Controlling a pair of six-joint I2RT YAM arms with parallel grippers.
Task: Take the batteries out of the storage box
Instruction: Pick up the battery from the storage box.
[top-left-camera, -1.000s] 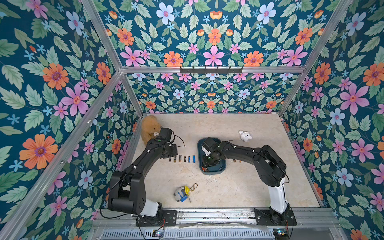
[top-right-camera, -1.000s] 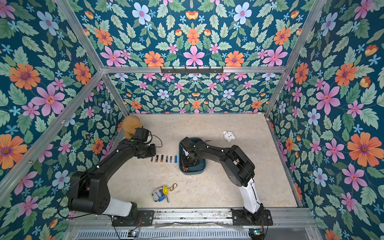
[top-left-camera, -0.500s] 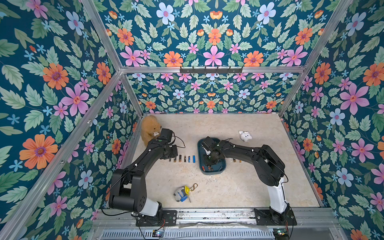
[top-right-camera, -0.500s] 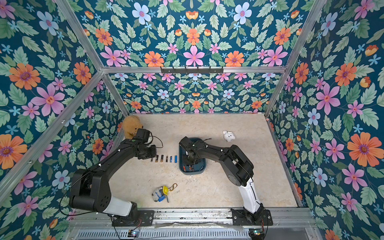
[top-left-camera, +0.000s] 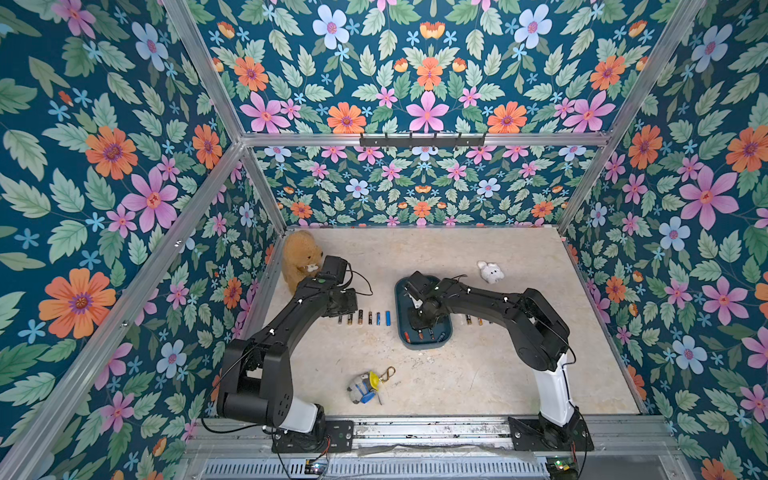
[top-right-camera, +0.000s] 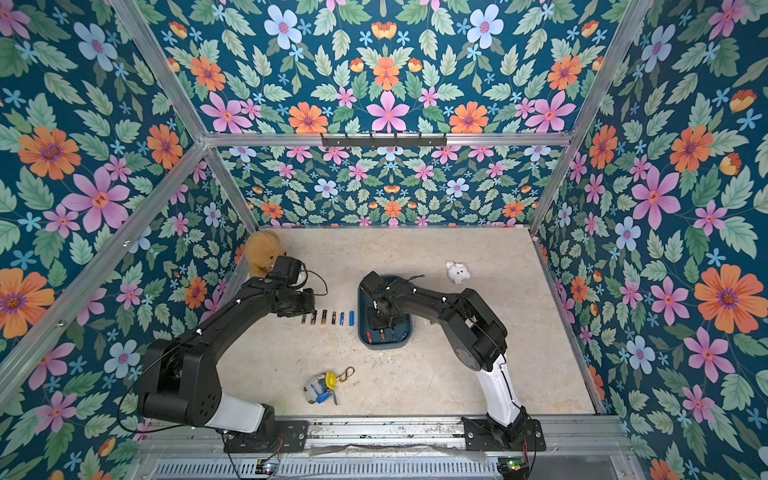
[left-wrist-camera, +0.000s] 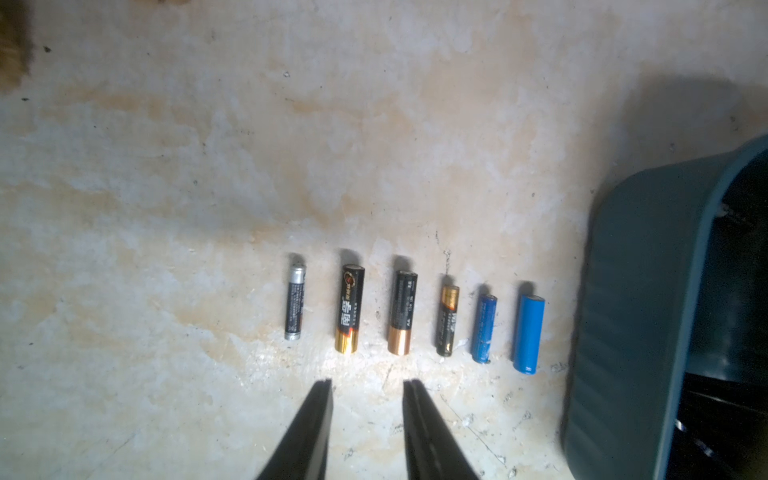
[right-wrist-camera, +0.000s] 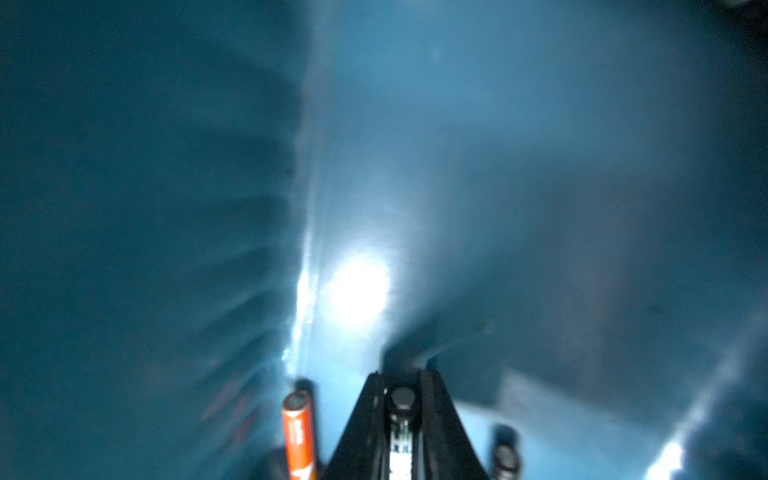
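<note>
The storage box (top-left-camera: 444, 338) sits on the marbled table (top-left-camera: 478, 374). The right gripper (right-wrist-camera: 402, 375) reaches down inside the box, its jaws clamped on a black battery (right-wrist-camera: 401, 401) held lengthwise between the fingers. On the box floor an orange battery (right-wrist-camera: 298, 432) lies to one side of the fingers and a dark battery (right-wrist-camera: 505, 459) to the other. Just outside the box, on the side toward the left arm, a row of six batteries (left-wrist-camera: 402, 318) lies on the table, parallel and apart from one another. The bright blue battery (left-wrist-camera: 528, 332) at the end of the row is nearest the box wall, close to it but not touching. The left gripper (left-wrist-camera: 368, 382) hovers just beside that row, away from the box, with its jaws apart and nothing between them. On the opposite side of the box, more batteries (top-left-camera: 468, 319) lie on the table, partly under the right arm. A teddy bear (top-left-camera: 300, 259) sits beyond the row, farther from the box. A white plush toy (top-left-camera: 490, 272) lies near the box's far corner. A keychain figure (top-left-camera: 365, 386) lies well apart from the box, toward the robot bases.
</note>
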